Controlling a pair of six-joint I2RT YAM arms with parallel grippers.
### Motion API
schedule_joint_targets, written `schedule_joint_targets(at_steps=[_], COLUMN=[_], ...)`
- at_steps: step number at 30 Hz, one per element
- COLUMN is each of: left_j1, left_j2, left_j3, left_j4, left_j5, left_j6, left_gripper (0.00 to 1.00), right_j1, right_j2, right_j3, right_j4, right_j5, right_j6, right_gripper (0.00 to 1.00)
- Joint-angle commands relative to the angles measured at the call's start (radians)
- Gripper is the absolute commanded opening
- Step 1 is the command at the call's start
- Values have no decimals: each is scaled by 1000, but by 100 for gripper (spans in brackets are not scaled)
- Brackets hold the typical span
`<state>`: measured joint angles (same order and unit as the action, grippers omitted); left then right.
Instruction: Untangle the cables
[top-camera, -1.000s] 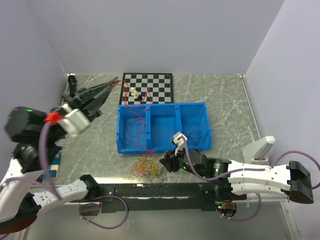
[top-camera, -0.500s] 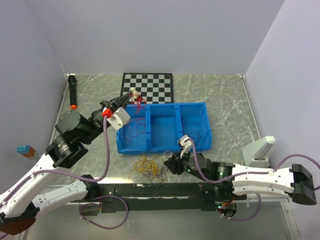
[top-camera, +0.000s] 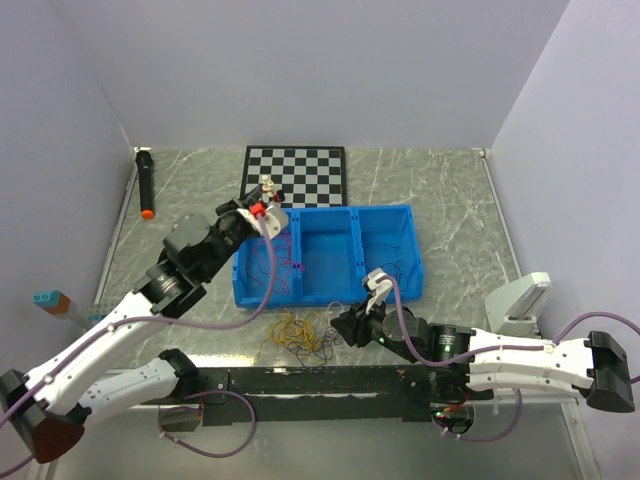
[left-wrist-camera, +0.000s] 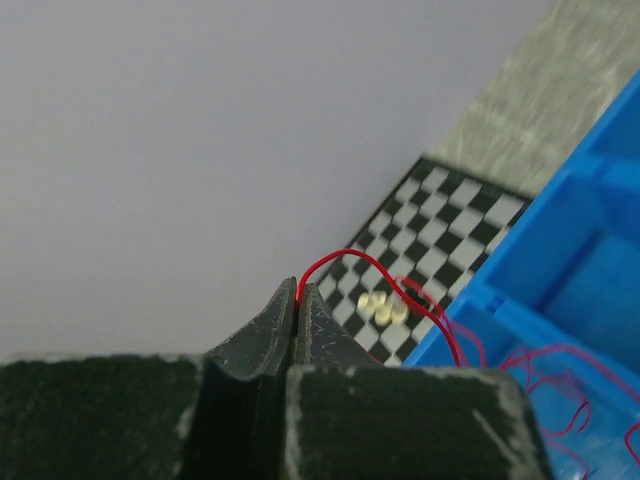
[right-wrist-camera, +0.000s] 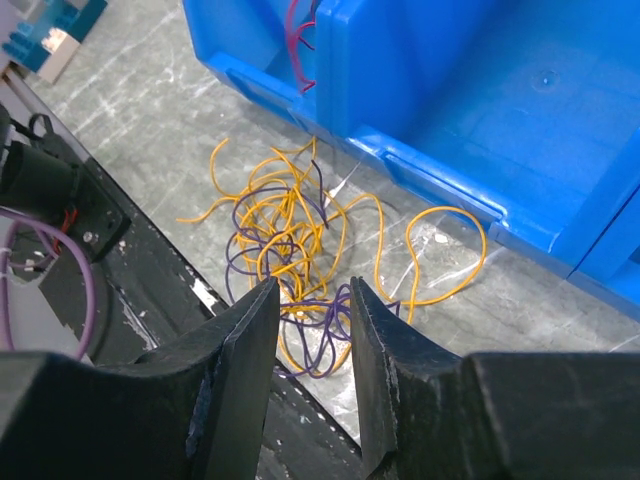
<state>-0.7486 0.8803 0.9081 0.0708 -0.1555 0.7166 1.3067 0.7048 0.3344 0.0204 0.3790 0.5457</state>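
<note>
While the blue bin (top-camera: 330, 296) sits mid-table, the left gripper (left-wrist-camera: 297, 305) is pinched tight on a red cable (left-wrist-camera: 335, 258) trailing into its left compartment. The right gripper (right-wrist-camera: 312, 290) hangs parted, empty, over the orange and purple cables (right-wrist-camera: 285, 235) tangled just before the bin.

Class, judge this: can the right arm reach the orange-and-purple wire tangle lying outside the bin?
Probably yes. The right pincer hangs open right beside the tangle, with nothing between them; the bin stands beyond it.
</note>
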Motion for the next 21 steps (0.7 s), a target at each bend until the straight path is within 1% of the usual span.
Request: schedule_joint_targets(at_steps=[1,4,6,8,10,12,17,21], left_j1=[87,136,170,201,204,203,201,198], left_j2=[52,95,126,140,147,149,141,140], left_j3=[-2,5,41,89,94,72,-43,-119], left_j4=[60,131,162,144,112,80,8,-14], left_j5=[-58,-84,-88,-52,-36,-21,40,69], left_j6=[-39,-43,-66,-98,-101,-106,-94,-108], left_gripper=[1,1,1,1,1,1,1,1], right_j1=[8,8,8,8,9,8,8,6], right_j2=[-34,-41,-39,-33,-30,-27,-25,-33], right_j3=[-9,-17,-20,-23,-24,-26,-29,-29], right_j4=[-4,-4,1,6,10,18,23,12], right_j5=[29,31,31,29,29,29,32,35], right_j6=[17,25,26,30,30,28,30,36], right_gripper=[41,41,41,41,41,41,41,42])
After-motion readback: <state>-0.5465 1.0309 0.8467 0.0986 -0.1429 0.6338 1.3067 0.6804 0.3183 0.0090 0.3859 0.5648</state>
